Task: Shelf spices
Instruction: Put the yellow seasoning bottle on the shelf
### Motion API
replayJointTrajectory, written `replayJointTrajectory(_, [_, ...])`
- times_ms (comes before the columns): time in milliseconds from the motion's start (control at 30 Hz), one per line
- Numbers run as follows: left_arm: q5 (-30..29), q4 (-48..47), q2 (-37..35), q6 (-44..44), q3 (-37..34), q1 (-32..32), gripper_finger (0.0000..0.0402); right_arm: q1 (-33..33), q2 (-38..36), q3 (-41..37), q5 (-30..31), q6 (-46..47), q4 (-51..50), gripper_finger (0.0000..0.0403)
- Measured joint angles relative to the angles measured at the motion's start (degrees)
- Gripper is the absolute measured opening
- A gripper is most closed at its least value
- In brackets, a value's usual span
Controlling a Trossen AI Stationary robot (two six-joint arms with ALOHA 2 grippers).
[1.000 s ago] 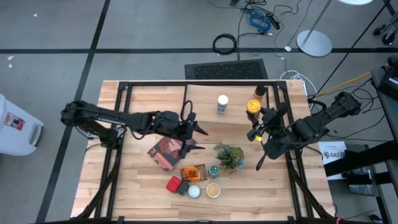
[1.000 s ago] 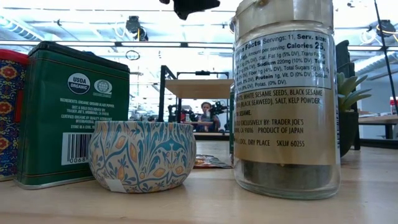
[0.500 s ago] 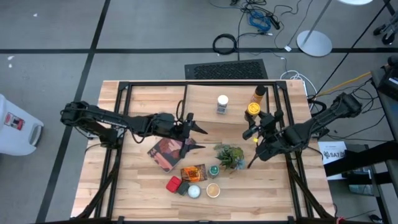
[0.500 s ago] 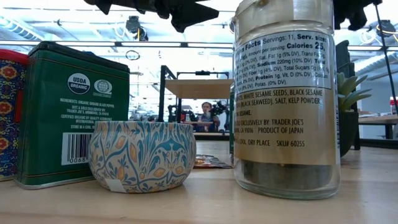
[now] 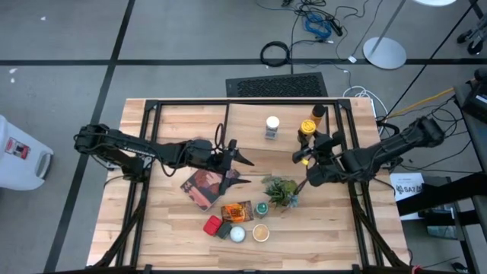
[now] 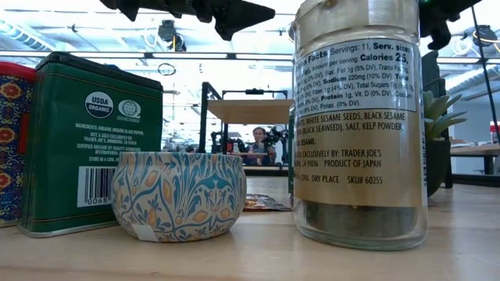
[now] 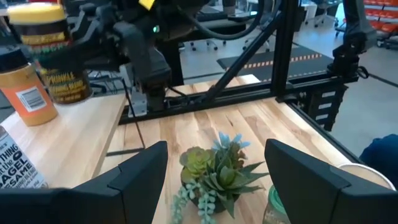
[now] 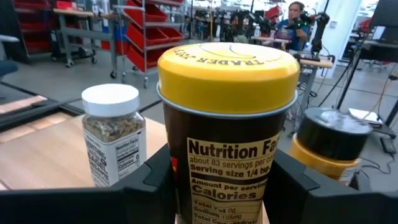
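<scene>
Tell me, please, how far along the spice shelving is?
The white-lidded jar and black-capped bottle appear shelved. The right gripper holds the yellow-lidded tin beside them. Left gripper hovers open. The orange packet and five small containers nearby remain.

Close to the lens, standing on the wooden table (image 6: 250, 254): a green tin (image 6: 86, 140) marked USDA Organic, a low round patterned tin (image 6: 178, 195) just in front of and beside it, and a tall glass jar (image 6: 359, 125) with a tan nutrition label, apart from the round tin. At the frame's left edge, a sliver of red patterned tin (image 6: 11, 144); behind the jar, leaves of a potted plant (image 6: 437, 117). Between round tin and jar, a flat orange packet (image 6: 262, 203) lying farther back, a distant seated person (image 6: 258, 144) beyond, and dark arm parts (image 6: 226, 11) overhead.
</scene>
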Motion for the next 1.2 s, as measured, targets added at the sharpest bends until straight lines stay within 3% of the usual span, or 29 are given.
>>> replayJointTrajectory(200, [0.35, -0.01, 0.00, 0.05, 0.00, -0.29, 0.0279, -3.96, 3.49, 0.00, -2.86, -2.35, 4.15, 0.0158])
replayJointTrajectory(500, [0.41, -0.21, 0.00, 0.68, 0.00, -1.16, 0.0279, -7.58, 7.92, -1.81, -4.10, 1.66, 7.87, 0.0159])
replayJointTrajectory(833, [0.90, -0.45, 0.00, 0.88, 0.00, -1.16, 0.0279, -8.04, 8.42, -5.05, -3.50, 0.51, 14.43, 0.0166])
replayJointTrajectory(1200, [0.96, -0.95, 0.00, 1.05, 0.00, -1.14, 0.0279, -7.47, 8.46, -5.18, -2.73, -1.40, 14.95, 0.0246])
